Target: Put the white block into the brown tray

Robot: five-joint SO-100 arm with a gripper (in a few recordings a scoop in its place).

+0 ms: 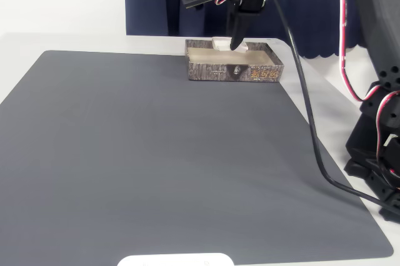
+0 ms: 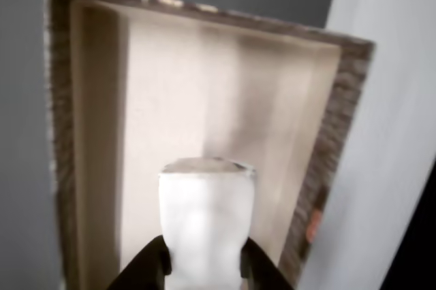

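Gripper [image 2: 204,263] grasping the white block [image 2: 206,218] above the brown tray [image 1: 212,72]; release toward 12 o'clock risks striking the far wall.

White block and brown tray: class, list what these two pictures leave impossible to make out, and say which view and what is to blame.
- Fixed view: part of the white block is hidden by the gripper.
- Wrist view: the block's lower end is cut off by the bottom edge and covered by the fingers.
- Wrist view: whether the block touches the tray floor cannot be told.
- Fixed view: the tray's gold lettering is too small to read.
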